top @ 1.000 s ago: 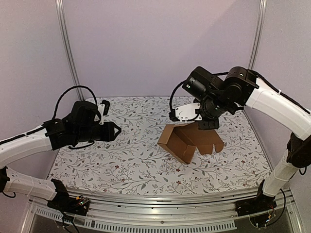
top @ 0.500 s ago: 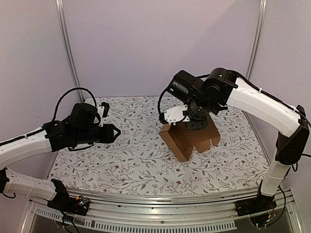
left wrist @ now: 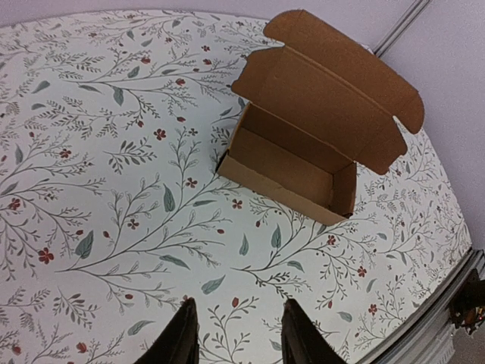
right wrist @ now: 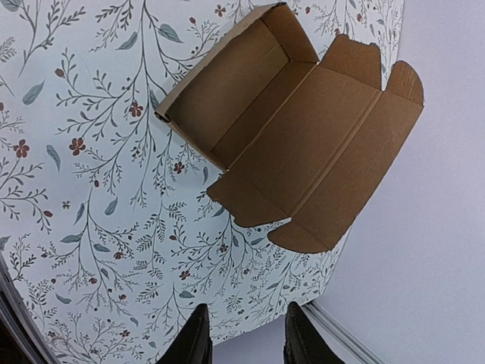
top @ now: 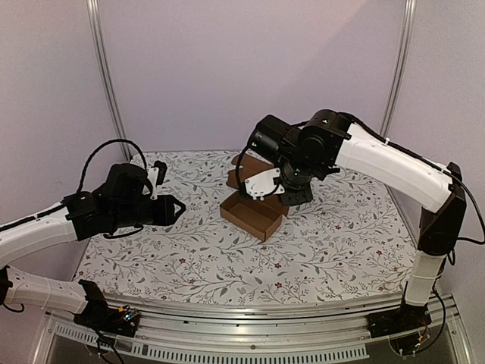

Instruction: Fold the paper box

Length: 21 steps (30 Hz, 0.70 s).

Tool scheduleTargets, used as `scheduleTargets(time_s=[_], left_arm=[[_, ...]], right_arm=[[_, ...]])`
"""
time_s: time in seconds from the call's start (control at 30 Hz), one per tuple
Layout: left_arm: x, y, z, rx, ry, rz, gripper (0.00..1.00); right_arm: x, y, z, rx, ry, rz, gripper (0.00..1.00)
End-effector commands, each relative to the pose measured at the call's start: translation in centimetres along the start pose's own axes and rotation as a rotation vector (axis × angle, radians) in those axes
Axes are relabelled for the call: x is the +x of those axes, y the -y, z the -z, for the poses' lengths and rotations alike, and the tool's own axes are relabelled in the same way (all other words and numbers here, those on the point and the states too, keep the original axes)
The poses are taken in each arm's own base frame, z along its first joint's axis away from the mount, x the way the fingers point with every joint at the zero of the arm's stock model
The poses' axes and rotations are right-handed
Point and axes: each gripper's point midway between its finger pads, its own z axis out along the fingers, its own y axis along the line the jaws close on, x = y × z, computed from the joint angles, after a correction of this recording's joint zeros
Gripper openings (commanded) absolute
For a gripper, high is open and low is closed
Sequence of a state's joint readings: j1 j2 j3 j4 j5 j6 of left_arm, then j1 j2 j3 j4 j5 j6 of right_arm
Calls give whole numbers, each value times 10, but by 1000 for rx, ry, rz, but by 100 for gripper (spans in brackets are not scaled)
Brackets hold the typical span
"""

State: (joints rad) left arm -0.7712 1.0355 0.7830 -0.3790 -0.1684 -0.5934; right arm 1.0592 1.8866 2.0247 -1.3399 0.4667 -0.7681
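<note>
- Top external view: the paper box (top: 252, 214) now rests flat on the desk (top: 341, 250), near the middle and a touch toward 12 o'clock, with its open side up; a second ago it was tipped on its side further toward 3 o'clock, pinched by the right arm
- The right gripper (right wrist: 246, 337) has just released it: in the right wrist view its fingers (right wrist: 193, 341) stand parted with nothing between them, and the box lies clear of them on the cloth
- That gripper hangs over the box's 2 o'clock side in the top view, close to it
- The lid (left wrist: 330, 87) stands open off the far wall, its rounded side tabs spread and not tucked
- The left gripper (left wrist: 239, 337) is also released and empty, off at 9 o'clock from the box and well apart; it has hardly shifted
- Judgement: the tray part looks formed and steady, so the set-down ends the handling of the body; what remains is swinging the lid forward and tucking its front flap and tabs inside
- With neither gripper holding the box, it may slide when the lid is pushed
</note>
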Motion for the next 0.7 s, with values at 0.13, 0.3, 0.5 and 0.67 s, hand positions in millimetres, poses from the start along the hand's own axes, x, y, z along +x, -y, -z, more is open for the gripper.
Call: scheduleTargets(time_s=[0.13, 0.3, 0.5, 0.67], left_arm=[[0, -11, 2, -34, 15, -4, 39], [-5, -9, -4, -36, 15, -22, 41], [-6, -5, -16, -27, -2, -18, 41], [-6, -6, -20, -34, -4, -7, 42]], right_arm=[[-1, 35, 17, 71, 128, -257, 26], [23, 53, 9, 132, 184, -514, 24], [69, 61, -12, 158, 228, -976, 24], [70, 37, -34, 15, 325, -1200, 35]])
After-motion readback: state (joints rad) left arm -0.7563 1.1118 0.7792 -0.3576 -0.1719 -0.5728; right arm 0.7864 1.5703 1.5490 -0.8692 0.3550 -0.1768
